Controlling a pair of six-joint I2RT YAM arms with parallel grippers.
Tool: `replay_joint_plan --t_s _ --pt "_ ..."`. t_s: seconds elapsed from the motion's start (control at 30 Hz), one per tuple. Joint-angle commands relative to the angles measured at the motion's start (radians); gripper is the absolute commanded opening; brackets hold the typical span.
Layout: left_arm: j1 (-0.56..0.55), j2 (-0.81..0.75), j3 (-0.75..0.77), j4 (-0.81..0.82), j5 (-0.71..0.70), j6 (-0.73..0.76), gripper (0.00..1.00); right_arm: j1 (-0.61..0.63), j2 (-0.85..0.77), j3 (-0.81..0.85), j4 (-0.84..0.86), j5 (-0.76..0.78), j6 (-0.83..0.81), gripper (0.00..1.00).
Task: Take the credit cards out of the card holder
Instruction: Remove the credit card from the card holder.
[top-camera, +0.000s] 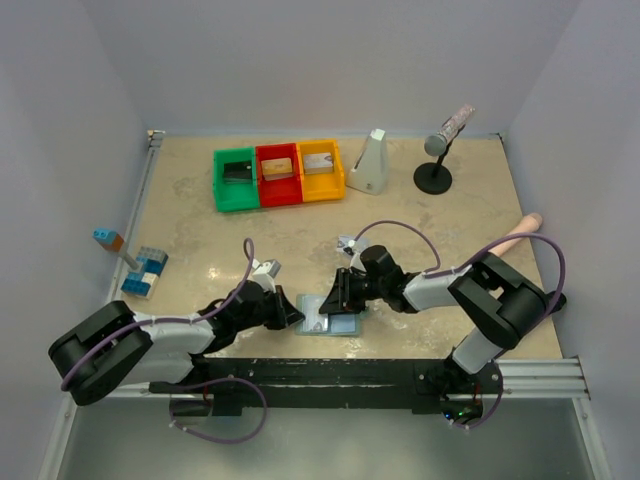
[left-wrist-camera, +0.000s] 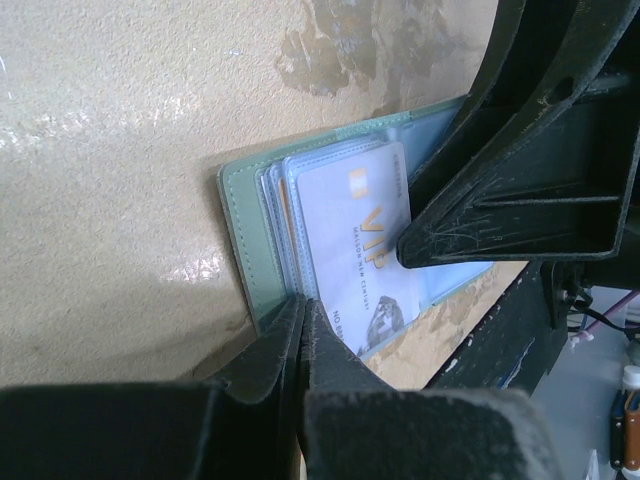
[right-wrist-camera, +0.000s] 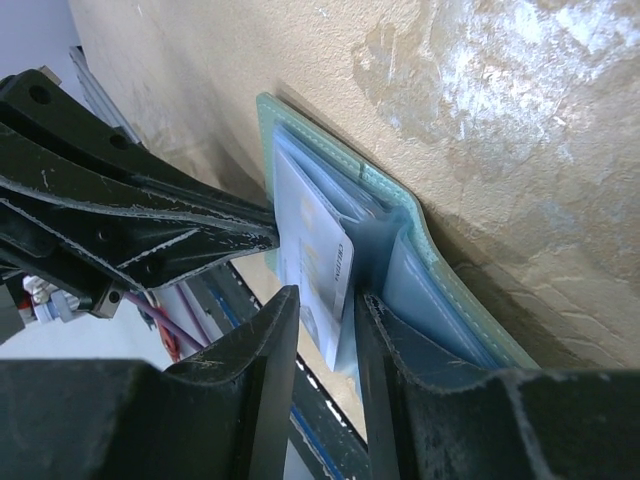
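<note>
The card holder (top-camera: 322, 318) lies open near the table's front edge, its grey-green cover (left-wrist-camera: 240, 225) down and its pale blue pockets (right-wrist-camera: 420, 290) up. A silver-grey credit card (left-wrist-camera: 355, 235) marked VIP sticks partway out of a pocket. My right gripper (top-camera: 341, 296) is open and straddles this card's edge (right-wrist-camera: 322, 262); one finger (left-wrist-camera: 500, 215) rests on the card's face. There is a gap beside the card. My left gripper (left-wrist-camera: 303, 305) is shut, its tips pressing on the holder's edge. No black card shows in the holder.
Green (top-camera: 236, 180), red (top-camera: 278, 174) and yellow (top-camera: 320, 170) bins stand in a row at the back, each with a small flat thing inside. A white wedge (top-camera: 368, 163) and a black stand (top-camera: 435, 160) are at the back right. Blue toy bricks (top-camera: 143, 270) sit at the left.
</note>
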Motion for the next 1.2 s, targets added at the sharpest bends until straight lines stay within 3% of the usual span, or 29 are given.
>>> replay_joint_plan --t_s 0.0,0.33,1.17 --pt "-0.011 0.051 -0.012 0.007 0.009 -0.009 0.0 0.043 0.05 0.002 0.099 -0.035 0.024 0.33" --pt "-0.011 0.094 0.011 0.033 0.032 -0.01 0.0 0.043 0.039 -0.005 0.108 -0.041 0.021 0.31" --pt "-0.011 0.039 -0.009 -0.079 -0.064 -0.02 0.0 0.008 -0.036 -0.05 0.101 -0.043 0.011 0.2"
